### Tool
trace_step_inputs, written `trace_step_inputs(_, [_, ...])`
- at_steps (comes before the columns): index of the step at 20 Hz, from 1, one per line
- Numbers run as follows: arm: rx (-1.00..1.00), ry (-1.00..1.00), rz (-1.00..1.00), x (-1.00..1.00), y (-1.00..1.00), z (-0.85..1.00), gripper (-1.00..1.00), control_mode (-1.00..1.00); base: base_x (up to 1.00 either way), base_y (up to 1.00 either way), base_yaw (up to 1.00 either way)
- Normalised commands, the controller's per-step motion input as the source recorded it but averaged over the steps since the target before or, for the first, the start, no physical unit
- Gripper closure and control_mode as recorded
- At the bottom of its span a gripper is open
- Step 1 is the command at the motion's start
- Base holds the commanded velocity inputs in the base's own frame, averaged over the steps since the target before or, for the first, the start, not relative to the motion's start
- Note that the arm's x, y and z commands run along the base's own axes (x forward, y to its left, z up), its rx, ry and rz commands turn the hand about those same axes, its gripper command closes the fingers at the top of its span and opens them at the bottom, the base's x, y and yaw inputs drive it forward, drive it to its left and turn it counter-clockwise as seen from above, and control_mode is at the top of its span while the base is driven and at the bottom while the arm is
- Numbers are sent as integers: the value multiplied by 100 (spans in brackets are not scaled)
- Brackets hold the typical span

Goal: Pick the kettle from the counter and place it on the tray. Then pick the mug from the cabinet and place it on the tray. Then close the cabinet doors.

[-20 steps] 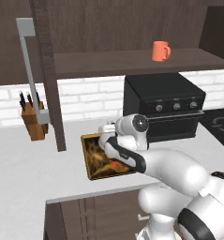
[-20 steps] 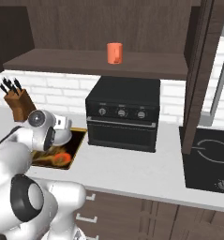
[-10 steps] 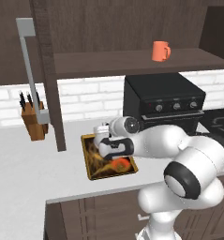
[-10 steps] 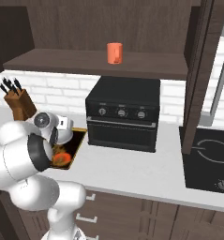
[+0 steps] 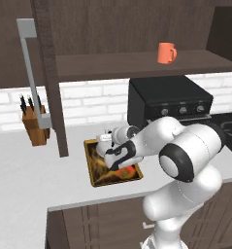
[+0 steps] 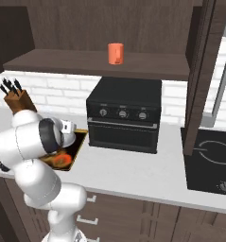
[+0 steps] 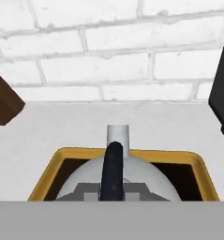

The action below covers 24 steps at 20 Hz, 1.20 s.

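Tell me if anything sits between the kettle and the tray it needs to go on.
Nothing visible does. In the hand view the kettle is already over the tray, its gold rim showing on both sides and beyond the spout, with the end effector shut on the black handle. I cannot tell whether its base touches the tray.

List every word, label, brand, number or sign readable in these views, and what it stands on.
None can be read.
The black oven has three knobs, unlabelled.
The cooktop bears only ring markings and a dial, no figures.
The tray carries a painted picture, no lettering.
The mug is plain.
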Motion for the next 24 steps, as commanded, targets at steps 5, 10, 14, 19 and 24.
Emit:
trace_step_inputs(5, [-1, 4, 0, 22, 3, 0, 100, -100, 0, 0, 0])
trace_step_inputs(10, [-2, 10, 0, 23, 5, 0, 100, -100, 0, 0, 0])
trace_step_inputs(14, [-4, 12, 0, 27, 10, -3, 100, -100, 0, 0, 0])
trace_step_inputs(19, [-3, 4, 0, 9, 11, -13, 100, -100, 0, 0, 0])
trace_step_inputs(24, [-2, 0, 0, 0, 6, -9, -100, -100, 0, 0, 0])
